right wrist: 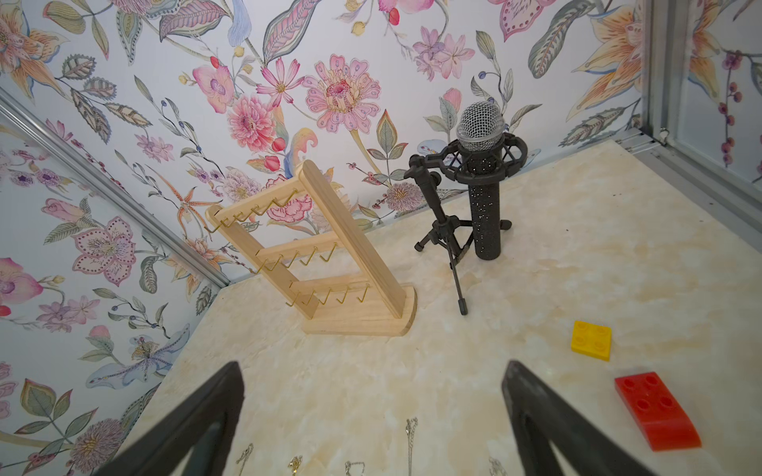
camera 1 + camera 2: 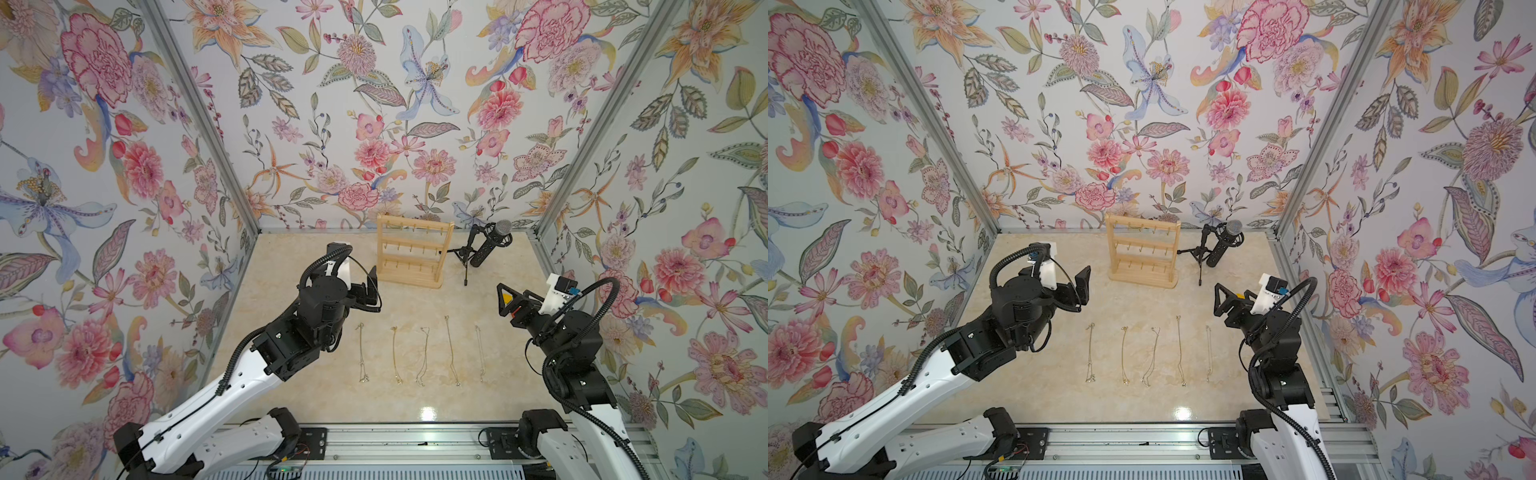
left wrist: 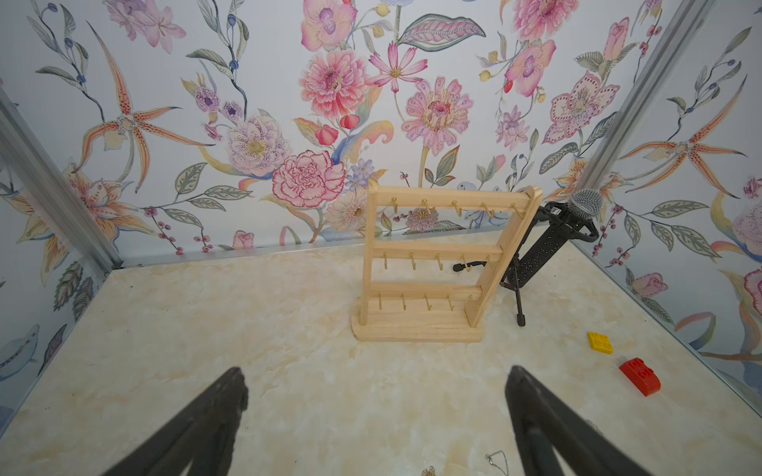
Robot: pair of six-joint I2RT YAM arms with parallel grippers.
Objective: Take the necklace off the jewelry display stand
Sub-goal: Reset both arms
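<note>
Red brick (image 1: pixel 655 412) only in wrist and top left views

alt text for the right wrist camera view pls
A light wooden jewelry display stand, all its gold hooks bare, stands on a marble-look table beside a black microphone on a tripod. The right gripper, jaws open, fills the foreground, with necklace chains, a yellow brick and a red brick lying near it.
</note>
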